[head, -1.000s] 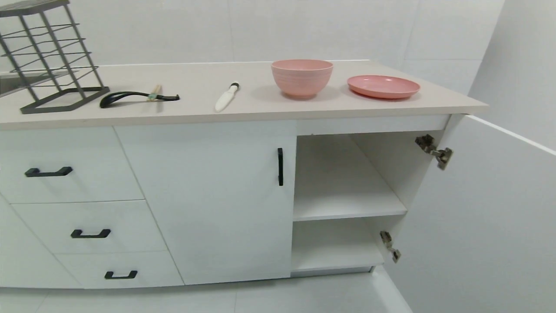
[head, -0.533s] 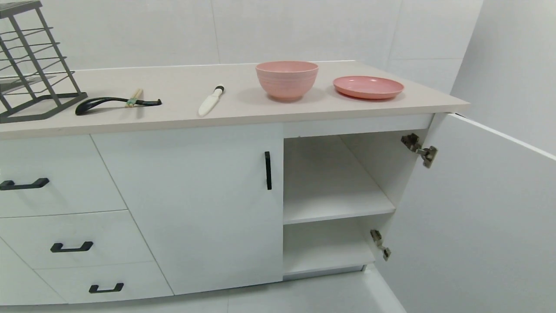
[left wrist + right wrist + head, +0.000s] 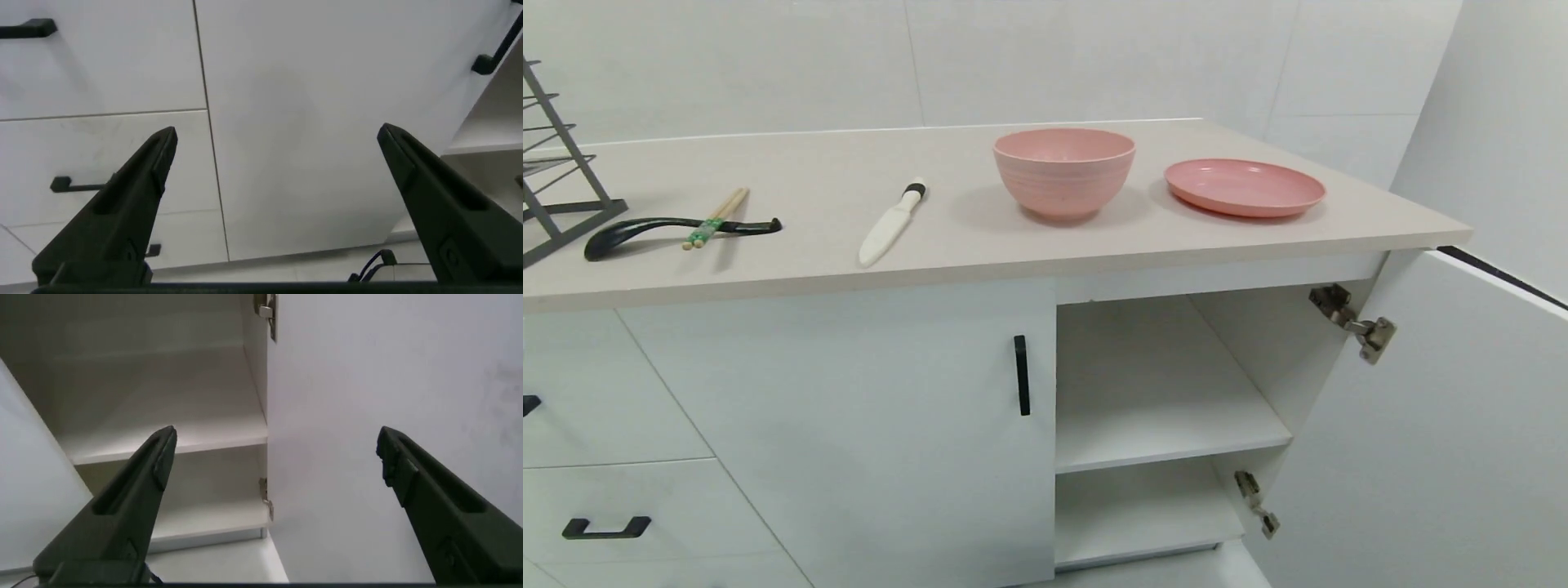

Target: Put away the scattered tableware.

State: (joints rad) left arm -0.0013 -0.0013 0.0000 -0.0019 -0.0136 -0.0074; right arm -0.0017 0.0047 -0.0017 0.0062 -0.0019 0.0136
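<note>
On the counter (image 3: 980, 245) stand a pink bowl (image 3: 1063, 171) and, to its right, a flat pink plate (image 3: 1245, 187). Left of the bowl lies a white knife with a black collar (image 3: 890, 224). Farther left a black ladle (image 3: 670, 232) lies with a pair of wooden chopsticks (image 3: 716, 217) across its handle. My left gripper (image 3: 278, 143) is open, low in front of the shut white cabinet door (image 3: 327, 122). My right gripper (image 3: 274, 445) is open before the open cabinet's shelves (image 3: 163, 425) and the edge of its swung-out door (image 3: 392, 416).
A dark wire dish rack (image 3: 556, 171) stands at the counter's far left. The right cabinet compartment (image 3: 1160, 392) is open, with two bare shelves. Its door (image 3: 1445, 425) swings out to the right. Drawers with black handles (image 3: 605, 527) sit at the lower left.
The head camera has moved closer and to the right, so the whole scene sits lower and the rack has slid toward the left edge. The tableware has not moved.
</note>
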